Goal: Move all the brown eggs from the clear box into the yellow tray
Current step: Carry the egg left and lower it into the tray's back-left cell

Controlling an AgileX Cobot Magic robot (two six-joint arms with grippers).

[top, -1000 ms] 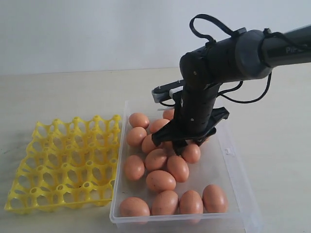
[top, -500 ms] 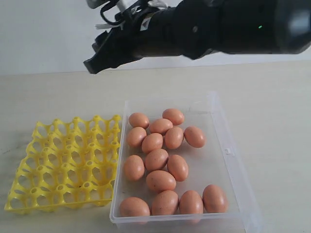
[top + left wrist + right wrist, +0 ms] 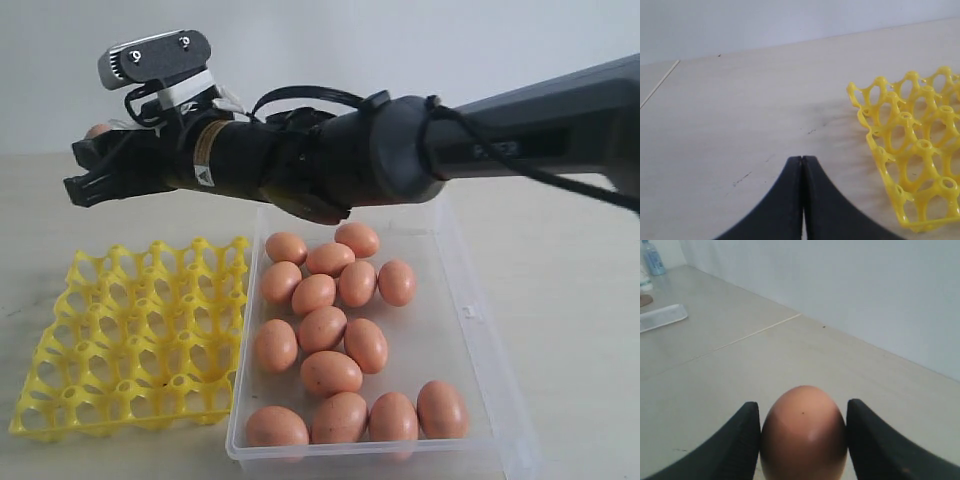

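As your right arm point(image 3: 400, 160) reaches across: it stretches level from the right of the exterior view, passing over the far end of the shallow clear plastic box point(image 3: 470, 312), and ends high above the far left part of the bright yellow plastic egg tray point(image 3: 100, 300).
Right jaws: closed on one smooth brown egg point(image 3: 803, 432), one pad on each side, the egg's narrow end pointing forward.
Why held so: a grip on the sides likely leaves the shell's ends free, so the egg can go into a cup once you tip the wrist downward.
Left jaws: pressed shut on nothing, well above the pale table point(image 3: 740, 100), just off one edge of the tray, probably parked clear of the work.
Remaining eggs point(image 3: 322, 328): about fifteen lie loose in the box, several touching in the middle, four in a row along the near wall.
Tray room: every cup looks empty, so you have a free choice.
Edges to mind: raised pegs stand between cups, and the box wall sits just beside the tray's right edge.
Approach: open air beneath the egg; nothing blocks a straight descent.
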